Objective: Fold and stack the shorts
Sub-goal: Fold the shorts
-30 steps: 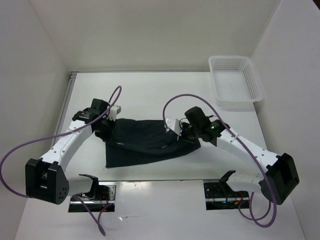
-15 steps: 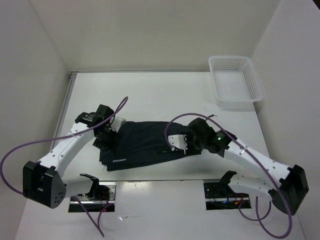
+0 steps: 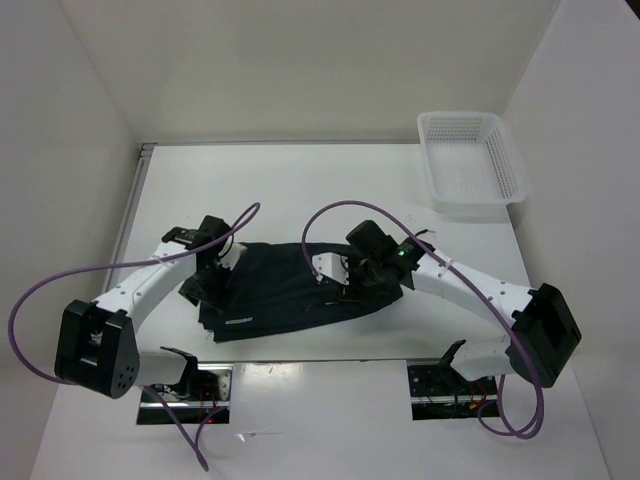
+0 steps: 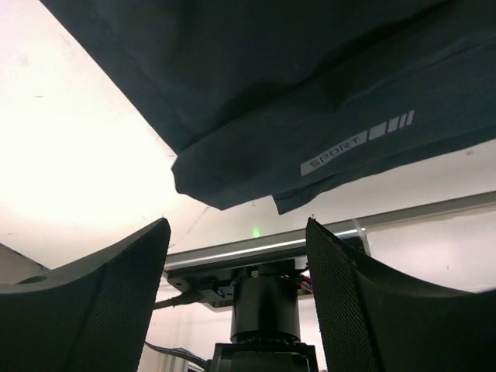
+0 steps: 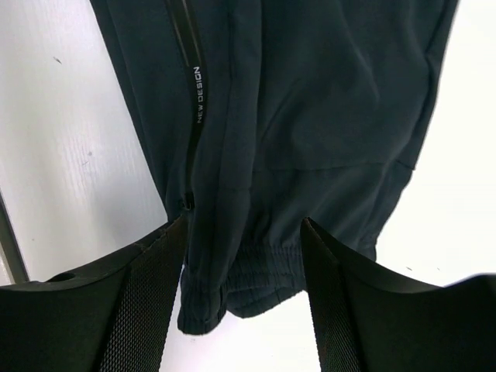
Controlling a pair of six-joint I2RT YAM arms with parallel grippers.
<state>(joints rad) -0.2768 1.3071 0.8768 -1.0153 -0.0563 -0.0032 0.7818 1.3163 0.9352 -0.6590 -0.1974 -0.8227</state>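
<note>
**A:** How do the jaws stand?

**B:** The left gripper (image 4: pixel 236 232) is spread wide with nothing between its fingers. The right gripper (image 5: pixel 240 229) is only part open, and empty.

**A:** And the shorts (image 3: pixel 290 290)?

**B:** They lie flat on the table (image 3: pixel 300 190) under both grippers. Just beyond the left fingertips is a doubled corner, with the layer carrying the SPORT print (image 4: pixel 356 142) showing under the top layer. Just ahead of the right fingers is the elastic hem (image 5: pixel 248 271), and the dark cloth runs on past it. I can't tell whether either gripper touches the fabric.

**A:** So which step is this?

**B:** I'd say between folds. One fold looks laid, and neither gripper has a hold.

**A:** What does the next move need?

**B:** Probably each gripper has to come down on an edge near its own fingertips and pinch both layers together. Catch only the top layer and the fold would peel open. Farthest off, well beyond the right gripper, sits the white basket (image 3: pixel 470 160), possibly the stacking spot.
</note>
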